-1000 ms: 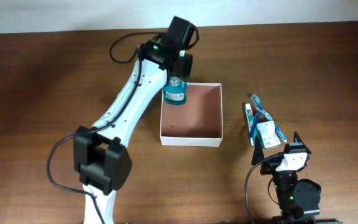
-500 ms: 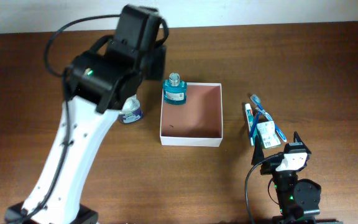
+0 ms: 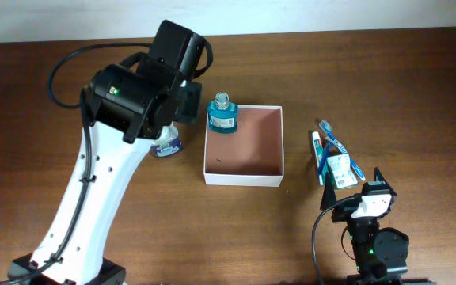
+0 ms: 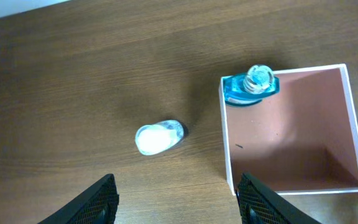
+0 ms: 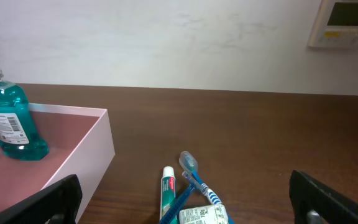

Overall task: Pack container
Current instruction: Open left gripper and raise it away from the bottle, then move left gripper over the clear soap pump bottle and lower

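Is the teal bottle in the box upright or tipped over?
Upright. The teal bottle stands on its base in a corner of the container, cap pointing up in the left wrist view.

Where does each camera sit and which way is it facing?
Overhead: above the table, looking straight down at the container; both arms show.
Left wrist: high, looking down on container and a small bottle; open left gripper at bottom.
Right wrist: low, facing the wall over the toothbrush; open right gripper at bottom corners.
All share the teal bottle in the container.

Overhead and the high left wrist look straight down, the low right wrist sideways; all share the container.
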Tool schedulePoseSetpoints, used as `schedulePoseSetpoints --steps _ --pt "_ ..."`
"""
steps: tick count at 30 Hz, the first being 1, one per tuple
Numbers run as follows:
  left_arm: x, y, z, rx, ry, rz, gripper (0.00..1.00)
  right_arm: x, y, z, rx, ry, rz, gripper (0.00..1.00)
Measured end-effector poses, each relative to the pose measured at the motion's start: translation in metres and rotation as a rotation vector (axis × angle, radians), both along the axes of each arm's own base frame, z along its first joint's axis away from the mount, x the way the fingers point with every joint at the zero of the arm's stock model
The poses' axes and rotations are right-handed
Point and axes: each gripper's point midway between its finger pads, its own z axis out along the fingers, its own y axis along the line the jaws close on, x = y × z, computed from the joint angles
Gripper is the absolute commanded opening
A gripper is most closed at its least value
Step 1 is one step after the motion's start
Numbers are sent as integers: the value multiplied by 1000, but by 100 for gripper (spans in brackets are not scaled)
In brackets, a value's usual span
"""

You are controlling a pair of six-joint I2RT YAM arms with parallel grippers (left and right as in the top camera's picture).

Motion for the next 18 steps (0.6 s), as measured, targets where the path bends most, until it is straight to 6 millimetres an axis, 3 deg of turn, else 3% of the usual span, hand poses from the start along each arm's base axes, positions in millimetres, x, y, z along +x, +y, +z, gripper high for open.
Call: schedulePoseSetpoints --steps 9,13,18 --pt "13 42 -13 -42 39 147 62 0 0 0 0 0 0 98" --pt "18 49 -36 -68 90 170 62 0 0 0 0 0 0 98" --pt "22 48 -79 -114 180 159 62 0 0 0 -1 0 0 98"
